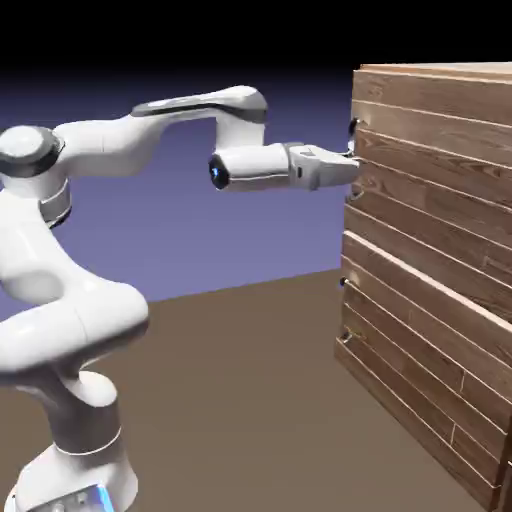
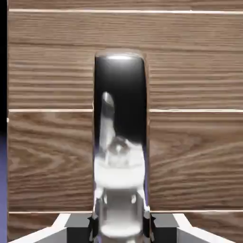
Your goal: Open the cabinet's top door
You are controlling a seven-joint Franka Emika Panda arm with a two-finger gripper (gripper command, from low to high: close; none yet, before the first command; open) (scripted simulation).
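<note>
The cabinet (image 1: 430, 300) of brown planks fills the exterior view's right side. My gripper (image 1: 352, 165) reaches level across to the near edge of the top door (image 1: 440, 170), where a bit of the dark handle (image 1: 353, 127) shows just above the fingers. In the hand view the dark, shiny metal handle (image 2: 121, 104) stands tall and large in the middle against the door's planks (image 2: 194, 152). The gripper (image 2: 121, 228) is shut on it, with a grey fingertip (image 2: 78, 223) tight against each side of the bar at the bottom edge.
Below the top door sits the lower plank panel (image 1: 420, 350) with small dark knobs (image 1: 342, 283) at its near edge. The brown floor stretches between my base and the cabinet.
</note>
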